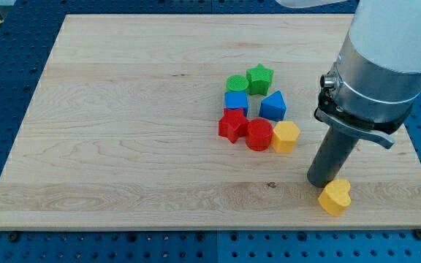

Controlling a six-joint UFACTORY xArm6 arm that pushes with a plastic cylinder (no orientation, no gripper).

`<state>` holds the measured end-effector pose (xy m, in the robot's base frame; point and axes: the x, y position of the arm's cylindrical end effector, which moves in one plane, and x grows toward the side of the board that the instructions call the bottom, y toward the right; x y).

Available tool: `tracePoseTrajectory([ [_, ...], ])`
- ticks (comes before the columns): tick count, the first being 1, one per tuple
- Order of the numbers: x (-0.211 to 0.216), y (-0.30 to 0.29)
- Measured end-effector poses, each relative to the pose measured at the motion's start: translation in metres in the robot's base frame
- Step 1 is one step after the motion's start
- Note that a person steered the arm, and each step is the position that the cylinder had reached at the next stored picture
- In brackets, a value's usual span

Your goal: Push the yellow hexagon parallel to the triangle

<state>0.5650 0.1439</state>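
Note:
The yellow hexagon (286, 136) lies at the right end of a cluster of blocks near the board's middle, touching a red round block (259, 135). The blue triangle (272, 106) sits just above the hexagon. My tip (320, 182) rests on the board to the lower right of the hexagon, with a gap between them. A yellow heart (335, 197) lies right against the tip, on its lower right side.
The cluster also holds a red star (232, 125), a blue cube (235, 101), a green round block (236, 82) and a green star (259, 77). The wooden board (123, 146) ends close below the yellow heart. The arm's white body (386, 51) hangs over the board's right side.

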Motion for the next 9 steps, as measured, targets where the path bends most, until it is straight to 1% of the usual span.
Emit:
tracePoseTrajectory([
  [1,-0.013,0.0],
  [4,-0.106,-0.002],
  [5,-0.11,-0.022],
  [6,-0.093,-0.023],
  [7,-0.083,-0.041],
  [8,-0.079,-0.046],
  [9,-0.065,-0.047],
])
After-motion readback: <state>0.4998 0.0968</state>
